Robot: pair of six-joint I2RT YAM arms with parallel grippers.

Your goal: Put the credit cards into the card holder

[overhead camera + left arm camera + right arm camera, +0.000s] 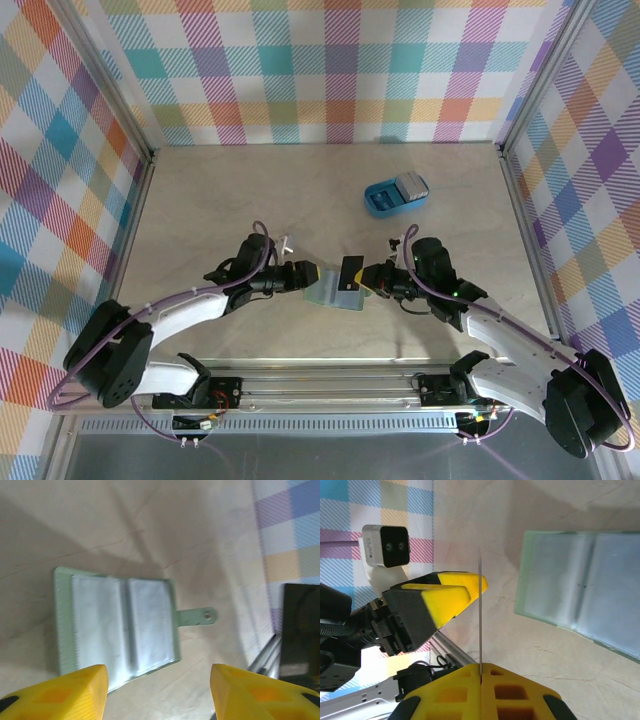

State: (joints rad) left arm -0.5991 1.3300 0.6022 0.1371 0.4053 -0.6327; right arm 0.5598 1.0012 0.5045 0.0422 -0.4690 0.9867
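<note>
Down by the middle of the counter's (220, 200) near edge, the sage-green card holder (335, 297) lies flat and opened out, its two clear-fronted pockets facing up and its small strap tab (197, 616) sticking out from one side. It sits between the two sets of jaws. The right jaws are clenched on a dark card (350, 271), pinching it by one edge so that it juts out roughly flat over the right part of the holder. The left jaws are released, spread wide with nothing between them, just beside the holder's left side. Toward the far right of the counter, well apart from all this, a blue tray (378, 200) holds a grey-white card (410, 185).
</note>
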